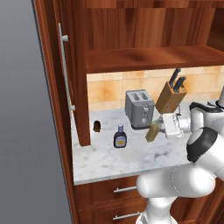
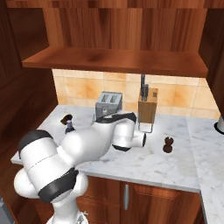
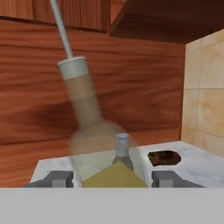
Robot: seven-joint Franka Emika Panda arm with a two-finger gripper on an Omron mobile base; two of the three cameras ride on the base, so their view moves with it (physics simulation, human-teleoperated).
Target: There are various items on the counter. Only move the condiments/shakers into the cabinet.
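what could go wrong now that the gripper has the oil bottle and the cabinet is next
1. The tall slim-necked bottle of yellow-green oil sits tilted between the fingers of the gripper, high on its body, so it may swivel or slip.
2. The small dark bottle with blue cap stands between it and the reddish-brown wooden cabinet door; a low swing could topple it.
3. The cabinet's inner shelf edge overhangs; the bottle's neck could strike it.
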